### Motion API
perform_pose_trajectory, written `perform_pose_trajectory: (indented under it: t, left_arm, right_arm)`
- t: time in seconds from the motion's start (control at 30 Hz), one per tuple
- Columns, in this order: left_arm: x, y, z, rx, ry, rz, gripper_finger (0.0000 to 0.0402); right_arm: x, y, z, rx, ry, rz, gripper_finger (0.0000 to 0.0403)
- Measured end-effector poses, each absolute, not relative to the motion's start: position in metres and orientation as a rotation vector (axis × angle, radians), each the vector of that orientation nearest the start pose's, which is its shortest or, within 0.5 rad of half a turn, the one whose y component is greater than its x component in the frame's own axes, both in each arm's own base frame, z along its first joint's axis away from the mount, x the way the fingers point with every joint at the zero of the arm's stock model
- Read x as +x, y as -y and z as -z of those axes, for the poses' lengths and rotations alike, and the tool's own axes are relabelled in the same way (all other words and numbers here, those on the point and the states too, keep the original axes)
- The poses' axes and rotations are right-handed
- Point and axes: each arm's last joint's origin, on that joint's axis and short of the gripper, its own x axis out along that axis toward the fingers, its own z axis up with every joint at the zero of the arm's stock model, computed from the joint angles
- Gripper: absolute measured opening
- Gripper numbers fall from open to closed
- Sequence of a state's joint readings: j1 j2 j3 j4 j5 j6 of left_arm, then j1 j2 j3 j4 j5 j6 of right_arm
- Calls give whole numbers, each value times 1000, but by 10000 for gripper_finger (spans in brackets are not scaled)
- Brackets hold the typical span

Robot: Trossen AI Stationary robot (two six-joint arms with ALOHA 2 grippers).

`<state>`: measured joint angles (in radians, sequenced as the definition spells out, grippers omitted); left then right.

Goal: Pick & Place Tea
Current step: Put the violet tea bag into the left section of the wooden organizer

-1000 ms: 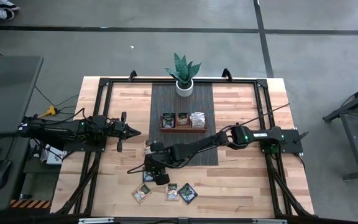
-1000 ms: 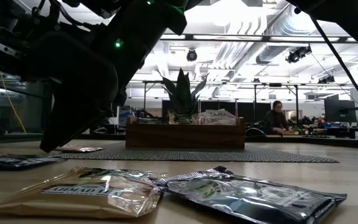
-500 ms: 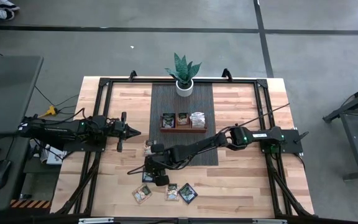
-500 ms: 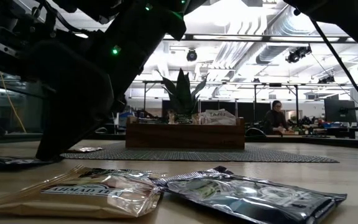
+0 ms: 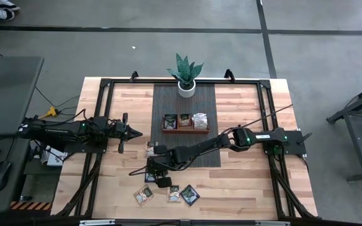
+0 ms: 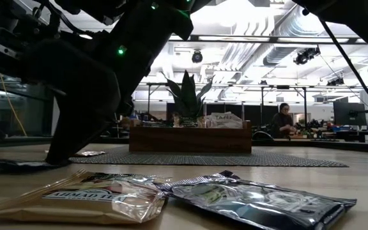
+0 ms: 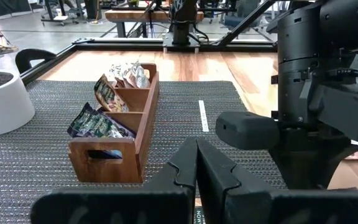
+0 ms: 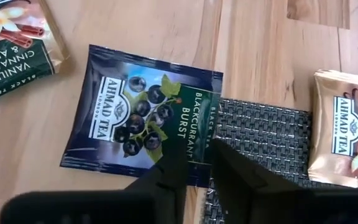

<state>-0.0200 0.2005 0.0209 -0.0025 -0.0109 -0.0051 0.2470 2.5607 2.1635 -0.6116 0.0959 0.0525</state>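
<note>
The right tool (image 8: pixel 197 167) is lowered over the blackcurrant tea packet (image 8: pixel 143 115), its fingers narrowly spread astride the packet's edge; the packet lies on the counter (image 8: pixel 260 56) against the woven mat (image 8: pixel 263 134); the left tool (image 7: pixel 196 163) is pressed together, hovering beside the wooden tray (image 7: pixel 126 127).

The wooden table (image 5: pixel 244 182) carried a dark woven mat (image 5: pixel 184 100) along its middle. Directly under the right gripper (image 8: pixel 197 163) a dark blue tea packet (image 8: pixel 143 115) lay on the bare wood, its edge overlapping the mat's corner. Three more packets (image 5: pixel 168 194) lay near it, just beyond the gripper toward the table's front edge.
</note>
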Motion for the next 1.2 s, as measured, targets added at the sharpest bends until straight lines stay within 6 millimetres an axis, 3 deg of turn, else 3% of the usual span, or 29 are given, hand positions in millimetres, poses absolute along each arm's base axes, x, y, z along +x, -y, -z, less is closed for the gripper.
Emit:
perform_pose_trajectory:
  t: [0.27,0.63,0.83,1.2]
  left_arm:
    - [108,2,-154,-2,-182,8,1]
    - [108,2,-154,-2,-183,9,1]
    - [108,2,-154,-2,-182,9,1]
    - [108,2,-154,-2,-182,9,1]
  right_arm:
    - [525,-130,-127,-127,-1002,-110,4]
    - [527,-134,-134,-150,-986,-131,1]
    - [531,-142,-156,-192,-931,-160,1]
    - [527,-137,-182,-346,-937,-19,0]
